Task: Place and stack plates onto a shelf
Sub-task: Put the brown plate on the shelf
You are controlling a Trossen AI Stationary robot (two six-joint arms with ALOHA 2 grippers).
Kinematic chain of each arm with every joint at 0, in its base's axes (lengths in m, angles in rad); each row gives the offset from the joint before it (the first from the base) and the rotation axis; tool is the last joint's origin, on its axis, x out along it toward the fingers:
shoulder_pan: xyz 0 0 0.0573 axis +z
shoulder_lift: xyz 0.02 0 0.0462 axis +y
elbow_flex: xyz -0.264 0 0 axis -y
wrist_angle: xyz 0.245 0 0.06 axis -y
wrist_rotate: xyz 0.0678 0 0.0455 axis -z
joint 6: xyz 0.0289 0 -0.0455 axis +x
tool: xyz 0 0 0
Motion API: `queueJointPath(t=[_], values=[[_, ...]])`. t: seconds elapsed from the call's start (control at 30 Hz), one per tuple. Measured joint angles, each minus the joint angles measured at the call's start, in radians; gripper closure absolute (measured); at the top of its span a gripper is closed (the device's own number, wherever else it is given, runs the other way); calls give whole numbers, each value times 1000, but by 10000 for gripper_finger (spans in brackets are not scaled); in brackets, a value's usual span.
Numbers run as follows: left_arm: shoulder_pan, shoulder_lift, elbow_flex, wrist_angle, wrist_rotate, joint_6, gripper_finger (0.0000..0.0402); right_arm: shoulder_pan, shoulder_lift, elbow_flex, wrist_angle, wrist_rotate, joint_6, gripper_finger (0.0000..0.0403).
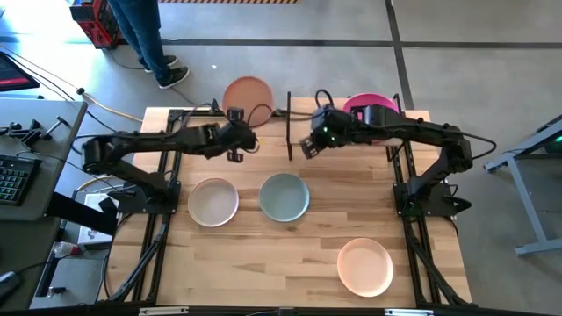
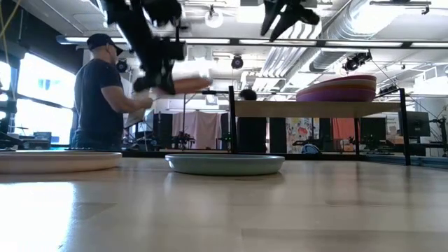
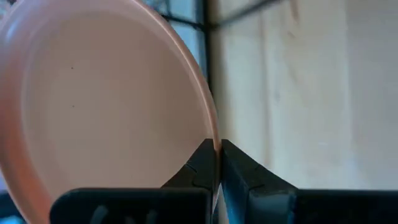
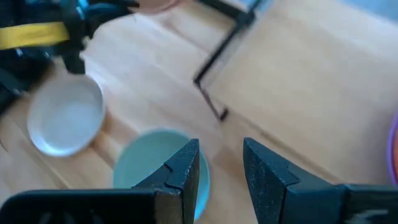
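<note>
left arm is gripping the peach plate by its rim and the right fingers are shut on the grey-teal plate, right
Not quite. The left gripper does pinch the peach plate by its rim, but the right gripper holds nothing: the right wrist view shows its fingers open, up in the air, with the grey-teal plate lying on the table below.
</note>
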Motion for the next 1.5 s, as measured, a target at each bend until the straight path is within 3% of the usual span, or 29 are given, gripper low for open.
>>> queueJointPath(t=[0.2,0.47,1.13,1.5], values=[[-43,-73,100,-15,-47,254,400,-88,0,0,196,-9,-107,300],[-108,-64,173,-15,-188,521,400,-166,0,0,430,-6,-197,300],[-171,14,173,35,-286,590,400,-203,2,0,496,-4,-204,300],[-196,19,173,127,-278,591,400,-203,2,0,491,3,-204,300]])
